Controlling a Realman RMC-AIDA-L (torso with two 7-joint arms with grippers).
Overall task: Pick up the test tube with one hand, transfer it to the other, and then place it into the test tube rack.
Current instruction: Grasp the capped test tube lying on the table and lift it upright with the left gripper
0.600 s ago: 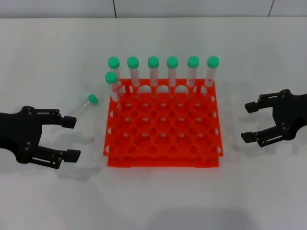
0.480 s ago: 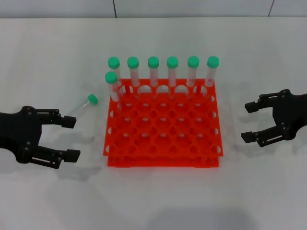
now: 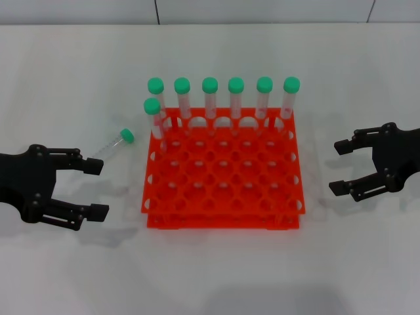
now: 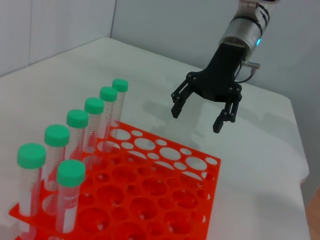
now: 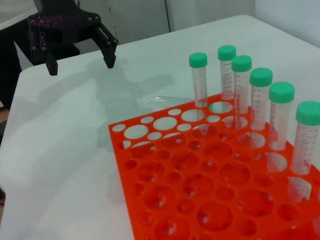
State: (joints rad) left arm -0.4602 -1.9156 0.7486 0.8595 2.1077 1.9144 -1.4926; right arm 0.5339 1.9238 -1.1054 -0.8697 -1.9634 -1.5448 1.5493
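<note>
Our left tool (image 3: pixel 97 189) spread beside the lying test tube (image 3: pixel 112 144), right tool (image 3: pixel 340 167) spread, both flanking the test tube rack (image 3: pixel 223 174) on the surface (image 3: pixel 216 269)

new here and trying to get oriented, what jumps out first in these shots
The orange-red test tube rack at the table's centre, with seven green-capped tubes standing along its far and left edge. One loose test tube lies left of it, near the open left end effector; the open right end effector hovers right of it.
</note>
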